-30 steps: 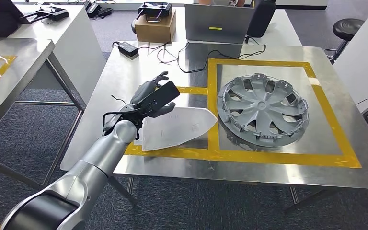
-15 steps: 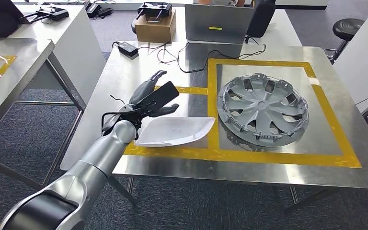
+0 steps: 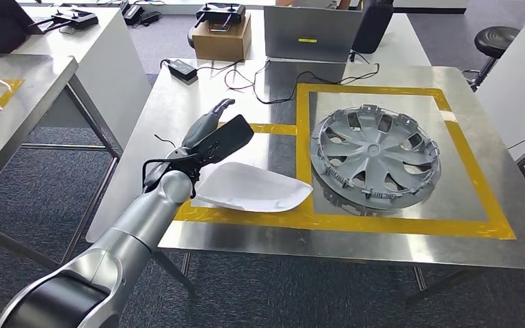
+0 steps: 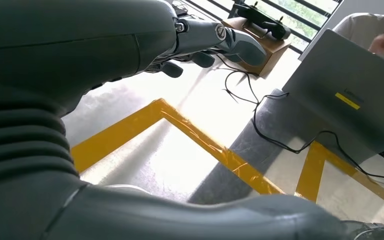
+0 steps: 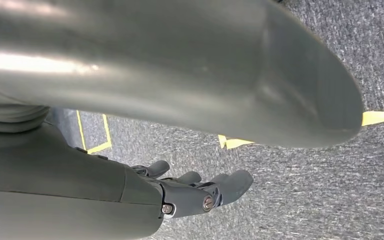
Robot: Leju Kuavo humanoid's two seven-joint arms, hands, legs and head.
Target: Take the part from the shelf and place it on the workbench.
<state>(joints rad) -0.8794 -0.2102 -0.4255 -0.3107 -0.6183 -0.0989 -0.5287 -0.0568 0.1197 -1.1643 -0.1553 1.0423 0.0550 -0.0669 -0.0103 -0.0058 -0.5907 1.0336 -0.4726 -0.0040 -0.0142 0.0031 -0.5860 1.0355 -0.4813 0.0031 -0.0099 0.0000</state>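
Left hand (image 3: pixel 213 135) hovers over the counter (image 3: pixel 178 102), fingers partly curled together and holding nothing; the left wrist view shows its fingertips (image 4: pixel 240 45) close together above the steel top. White mirror cover (image 3: pixel 253 188), the task's part, lies on the counter just beside and below the hand, its pointed end crossing the yellow tape line (image 3: pixel 303 137) and its near side close to the counter's front edge. Whether the hand touches it cannot be told from the head view.

Right hand (image 5: pixel 200 192) hangs over grey carpet, fingers loosely apart, nothing in it.

Grey hubcap (image 3: pixel 376 152) sits inside the taped square, near the cover's tip but apart from it.

Risks, as judged:
- Cover is a light curved shell resting on a slick steel surface; a fingertip or the wrist's dark housing brushing it on withdrawal could slide or spin it.
- It lies close to the front edge, so a nudge toward the robot could tip it off the counter.
- A push the other way could knock its tip against the hubcap.
- Lifting the hand straight up before drawing the arm back looks safest.
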